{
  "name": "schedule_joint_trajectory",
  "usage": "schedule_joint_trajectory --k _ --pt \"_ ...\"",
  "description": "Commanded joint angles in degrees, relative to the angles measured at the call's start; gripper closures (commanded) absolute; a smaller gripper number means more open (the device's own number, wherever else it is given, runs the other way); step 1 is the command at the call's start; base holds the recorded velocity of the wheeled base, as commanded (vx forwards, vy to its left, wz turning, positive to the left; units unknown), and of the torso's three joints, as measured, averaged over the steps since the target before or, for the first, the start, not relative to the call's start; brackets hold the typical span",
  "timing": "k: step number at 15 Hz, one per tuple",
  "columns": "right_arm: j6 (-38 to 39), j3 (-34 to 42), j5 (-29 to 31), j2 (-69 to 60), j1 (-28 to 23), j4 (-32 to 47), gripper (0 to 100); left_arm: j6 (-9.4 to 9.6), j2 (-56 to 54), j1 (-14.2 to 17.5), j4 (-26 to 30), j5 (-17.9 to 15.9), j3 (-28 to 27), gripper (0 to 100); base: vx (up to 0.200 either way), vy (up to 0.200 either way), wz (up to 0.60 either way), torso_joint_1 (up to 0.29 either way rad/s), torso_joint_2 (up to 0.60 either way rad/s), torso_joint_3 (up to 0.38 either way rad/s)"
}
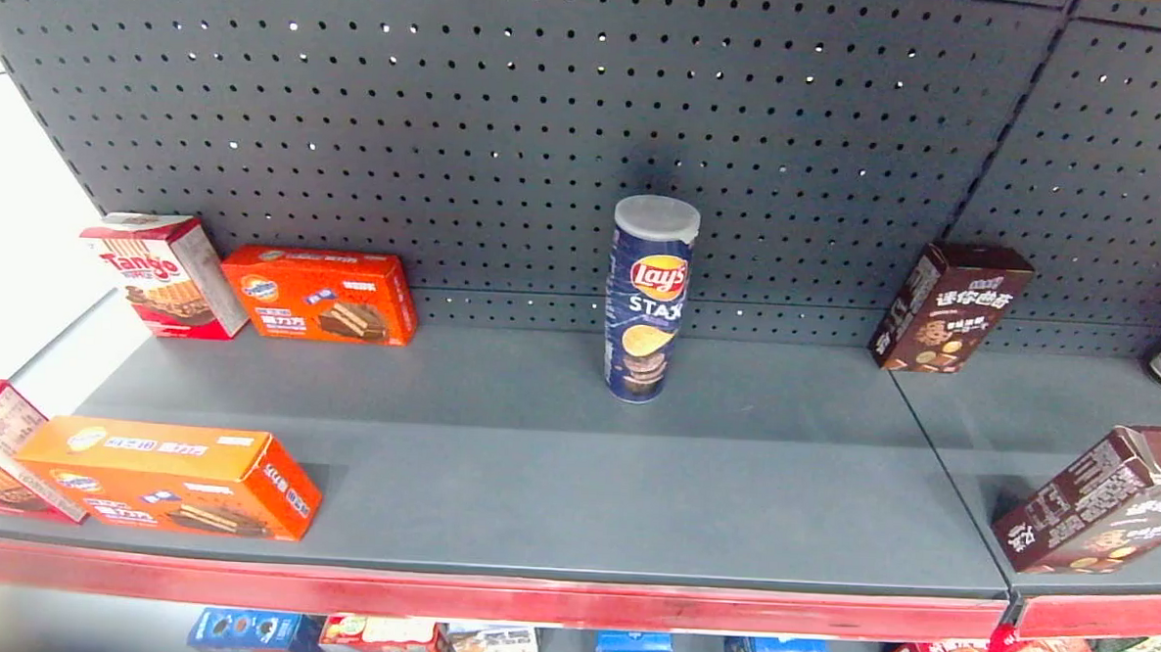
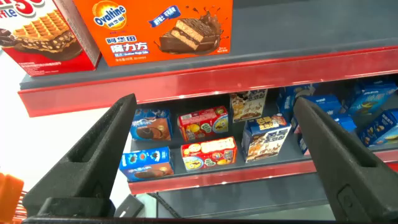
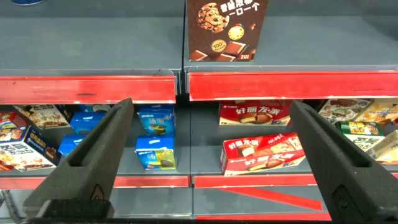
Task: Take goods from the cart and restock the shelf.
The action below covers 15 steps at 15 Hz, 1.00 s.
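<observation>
Shelf holds chip can upright at centre, far side. Left tool and right tool both spread wide, empty. Risk: tall can topples if arm clips it w/ next item.

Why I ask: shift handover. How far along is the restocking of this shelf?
Done so far, apparently: a chip can stands upright at the back of the shelf, with orange boxes on its left and brown boxes on its right. In hand: nothing; the left tool and right tool are open and empty, facing the lower shelves. Left: the shelf's middle is mostly bare, so much stocking likely remains.
</observation>
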<state>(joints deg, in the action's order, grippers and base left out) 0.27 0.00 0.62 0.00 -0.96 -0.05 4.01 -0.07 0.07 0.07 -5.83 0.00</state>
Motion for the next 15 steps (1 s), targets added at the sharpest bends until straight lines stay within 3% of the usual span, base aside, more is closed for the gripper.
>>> schedule_joint_trajectory --k 1,3,15 --pt "0.0 0.0 0.0 0.0 0.0 0.0 0 0.03 0.1 -0.1 0.0 -0.1 0.0 0 0.000 0.000 0.00 0.000 0.00 0.000" --pt "0.0 0.0 0.0 0.0 0.0 0.0 0 -0.06 0.1 -0.1 -0.1 0.0 0.0 0 0.000 0.000 0.00 0.000 0.00 0.000" --pt "0.1 0.0 0.0 0.0 0.0 0.0 0 -0.06 0.1 -0.1 -0.1 0.0 0.0 0 0.000 0.000 0.60 0.004 0.00 0.003"
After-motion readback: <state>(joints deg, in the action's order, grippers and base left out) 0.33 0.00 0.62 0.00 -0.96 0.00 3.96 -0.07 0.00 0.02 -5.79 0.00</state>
